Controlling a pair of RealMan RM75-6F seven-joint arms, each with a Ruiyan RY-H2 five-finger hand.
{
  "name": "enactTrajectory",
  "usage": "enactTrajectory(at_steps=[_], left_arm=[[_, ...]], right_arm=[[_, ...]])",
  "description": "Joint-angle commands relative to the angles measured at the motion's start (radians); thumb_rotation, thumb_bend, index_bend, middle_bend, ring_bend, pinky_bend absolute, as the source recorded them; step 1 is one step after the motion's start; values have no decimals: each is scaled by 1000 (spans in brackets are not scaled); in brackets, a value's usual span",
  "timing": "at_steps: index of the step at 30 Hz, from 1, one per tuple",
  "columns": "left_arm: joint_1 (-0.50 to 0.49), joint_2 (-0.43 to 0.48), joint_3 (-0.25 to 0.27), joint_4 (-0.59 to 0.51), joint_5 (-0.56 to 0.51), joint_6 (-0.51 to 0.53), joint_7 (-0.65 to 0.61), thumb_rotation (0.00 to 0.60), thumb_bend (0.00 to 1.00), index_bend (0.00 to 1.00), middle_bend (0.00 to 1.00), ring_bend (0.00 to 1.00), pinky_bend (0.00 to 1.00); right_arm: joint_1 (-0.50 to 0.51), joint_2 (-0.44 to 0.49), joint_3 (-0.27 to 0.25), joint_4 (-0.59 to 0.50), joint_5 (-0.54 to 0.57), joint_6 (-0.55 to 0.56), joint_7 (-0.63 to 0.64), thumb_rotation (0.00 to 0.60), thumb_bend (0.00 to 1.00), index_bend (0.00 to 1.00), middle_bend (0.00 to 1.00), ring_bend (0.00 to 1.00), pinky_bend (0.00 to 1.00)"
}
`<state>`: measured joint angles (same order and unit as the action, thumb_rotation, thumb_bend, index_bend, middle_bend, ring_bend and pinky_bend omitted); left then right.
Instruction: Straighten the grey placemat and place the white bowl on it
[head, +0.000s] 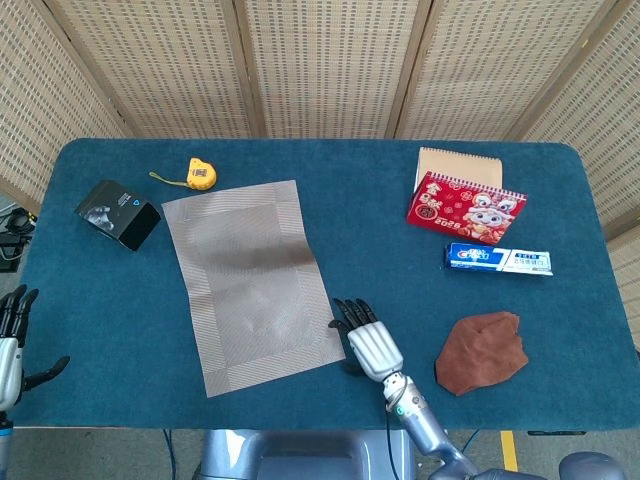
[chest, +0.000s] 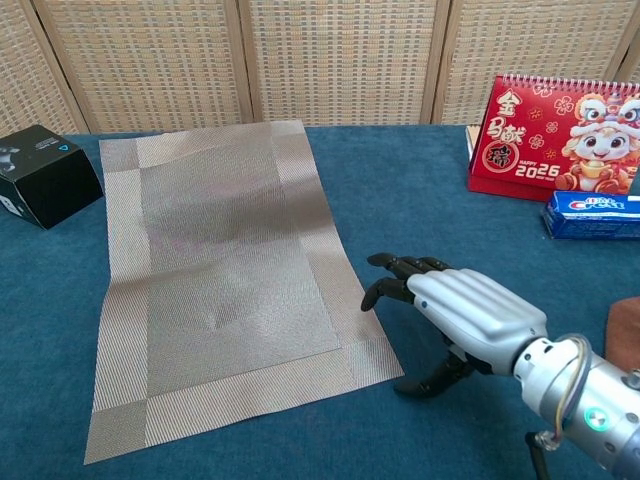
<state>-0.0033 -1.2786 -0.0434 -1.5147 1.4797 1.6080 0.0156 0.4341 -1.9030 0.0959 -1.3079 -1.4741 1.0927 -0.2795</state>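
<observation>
Right robot hand (chest: 455, 315) empty, fingers spread wide, fingertips at grey placemat (head: 252, 280) near-right edge. Placemat skewed, long axis running far-left to near-right. Left robot hand (head: 12, 340) empty, fingers apart, off desk (head: 380, 240) left edge.

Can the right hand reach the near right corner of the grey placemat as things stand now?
Probably yes. The right hand hovers open beside the grey placemat, its fingertips at the mat's right edge near that corner, with only bare blue table between them.

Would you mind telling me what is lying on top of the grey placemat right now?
Nothing rests on the grey placemat; no white bowl shows in either view. The right robot hand sits beside its near right corner, so whether a fingertip touches it is unclear.
</observation>
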Motion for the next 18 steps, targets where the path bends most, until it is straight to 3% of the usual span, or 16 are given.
enactTrajectory(at_steps=[1, 9, 18], left_arm=[[0, 0, -1, 1, -1, -2, -1, 600, 108, 0, 0, 0, 0], [-2, -1, -3, 2, -4, -14, -14, 600, 109, 0, 0, 0, 0], [0, 1, -7, 2, -2, -15, -27, 600, 109, 0, 0, 0, 0]], right_arm=[[7, -14, 3, 14, 3, 1, 8, 600, 173, 311, 0, 0, 0], [31, -67, 21, 64, 3, 10, 32, 600, 292, 312, 0, 0, 0], [43, -112, 27, 121, -15, 56, 119, 600, 347, 310, 0, 0, 0]])
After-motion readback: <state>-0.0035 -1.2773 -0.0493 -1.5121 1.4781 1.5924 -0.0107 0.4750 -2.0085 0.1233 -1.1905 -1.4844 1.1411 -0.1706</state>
